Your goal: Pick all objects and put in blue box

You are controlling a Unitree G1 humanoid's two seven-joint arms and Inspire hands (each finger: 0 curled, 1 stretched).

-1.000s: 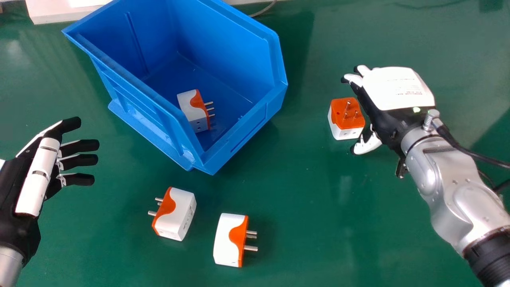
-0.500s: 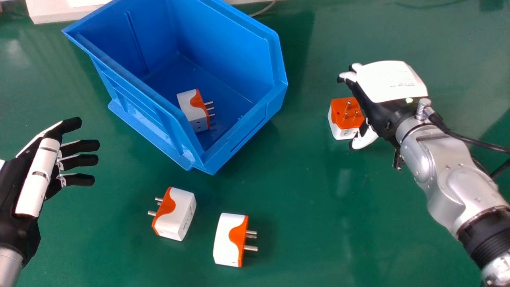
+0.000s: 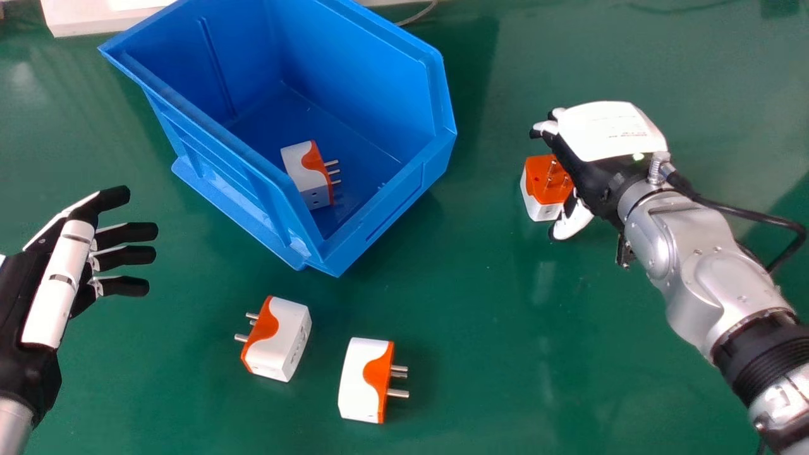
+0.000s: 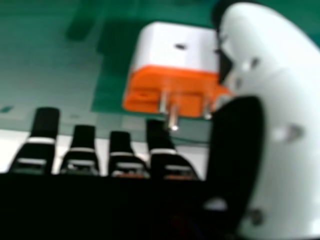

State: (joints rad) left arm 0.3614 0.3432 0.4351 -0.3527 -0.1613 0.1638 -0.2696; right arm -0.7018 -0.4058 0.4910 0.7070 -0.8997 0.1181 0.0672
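One adapter point(image 3: 299, 170) lies in the blue box point(image 3: 373, 79), beside its near-left wall. To the right of the box, past a strip of table, another adapter point(image 3: 537, 183) stands prongs up, the right hand point(image 3: 591, 170) over its right edge, fingers straight and spread wide from the thumb; whether they touch, I can't tell. Nearer me than the box's front corner are a third adapter point(image 3: 287, 341) and a fourth point(image 3: 361, 379), well apart from that hand. The left hand point(image 3: 60, 278) is open at the left edge. Under it all runs a smooth green table point(image 3: 480, 328), a thin cable point(image 3: 418, 14) behind the box.
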